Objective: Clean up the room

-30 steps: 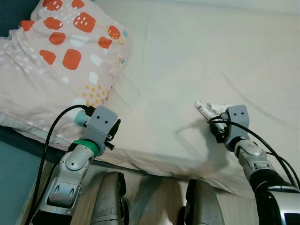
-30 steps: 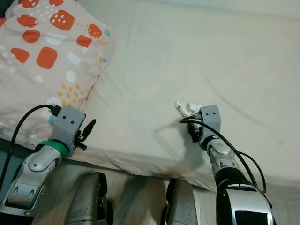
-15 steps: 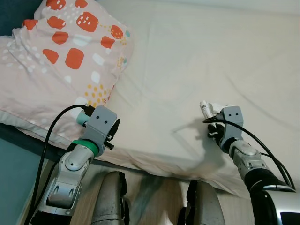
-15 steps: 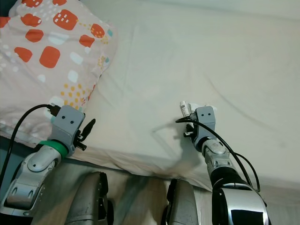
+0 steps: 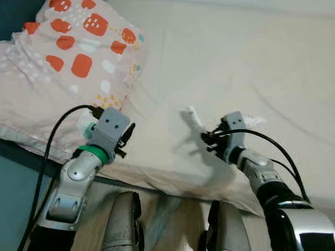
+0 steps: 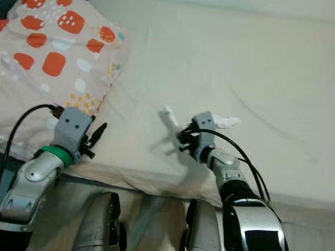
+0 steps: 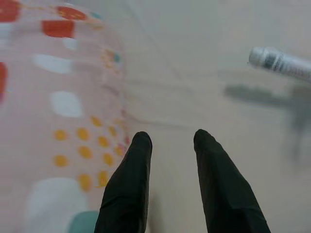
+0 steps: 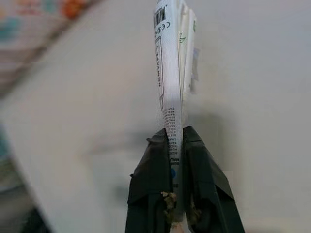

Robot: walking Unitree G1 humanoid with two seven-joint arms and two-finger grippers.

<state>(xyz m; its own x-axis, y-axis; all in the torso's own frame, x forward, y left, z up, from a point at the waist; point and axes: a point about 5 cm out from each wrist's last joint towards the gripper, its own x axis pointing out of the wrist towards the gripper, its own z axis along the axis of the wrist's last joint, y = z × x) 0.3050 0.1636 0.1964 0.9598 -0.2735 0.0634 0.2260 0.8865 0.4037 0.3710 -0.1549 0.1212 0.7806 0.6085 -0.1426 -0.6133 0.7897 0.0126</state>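
A white tube [image 8: 173,73] printed with small text and a barcode is pinched by its flat end between the two black fingers of the right gripper [image 8: 175,145], which are pressed tight against it with no gap on either side. In the eye views the tube [image 5: 193,117] sticks out from the right gripper [image 5: 209,140] toward the left and far side, raised above the cream bed sheet [image 5: 235,57] and casting a shadow on it just below. Beside the right wrist, on its right, a small crumpled white piece [image 5: 255,121] lies on the sheet; what it is cannot be told. The left gripper [image 7: 170,141] hovers at the near edge of the bed, its fingers [image 7: 127,184] parted with a clear gap and nothing between them. It sits just beside the near right corner of a pink pillow [image 5: 68,68] patterned with orange, white and teal patches, which lies on the left of the bed. From the left wrist, the tube's capped end [image 7: 277,62] shows off to the side over the sheet.
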